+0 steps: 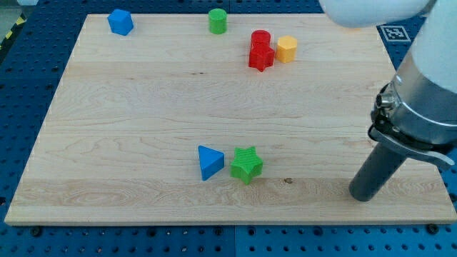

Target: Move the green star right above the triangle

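Pale wood board (143, 107) on blue pegboard bench (21, 93), w/ scattered blocks.

The star (246, 164) sits just off the triangle's (209, 162) right side, with my tip (363, 194) well apart to the view's right.

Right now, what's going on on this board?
A robot arm with a dark rod is working a wooden board of small blocks. My tip sits at the view's lower right, well clear of every block. The green star lies just to the view's right of the blue triangle, nearly touching it, not above it yet. A blue block, a green cylinder, two red blocks and an orange block sit along the view's top.
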`<state>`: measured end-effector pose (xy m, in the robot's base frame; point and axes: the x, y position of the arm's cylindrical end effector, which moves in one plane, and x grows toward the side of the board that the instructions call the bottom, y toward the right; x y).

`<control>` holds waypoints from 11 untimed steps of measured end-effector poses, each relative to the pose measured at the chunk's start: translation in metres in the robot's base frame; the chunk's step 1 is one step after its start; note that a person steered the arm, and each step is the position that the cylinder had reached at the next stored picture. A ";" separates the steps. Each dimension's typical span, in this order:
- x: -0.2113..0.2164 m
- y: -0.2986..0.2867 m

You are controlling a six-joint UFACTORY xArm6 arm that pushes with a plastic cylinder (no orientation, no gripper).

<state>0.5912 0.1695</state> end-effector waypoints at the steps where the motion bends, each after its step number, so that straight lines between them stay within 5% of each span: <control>1: 0.003 -0.020; 8: -0.013 -0.136; 11: -0.040 -0.138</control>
<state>0.5511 0.0313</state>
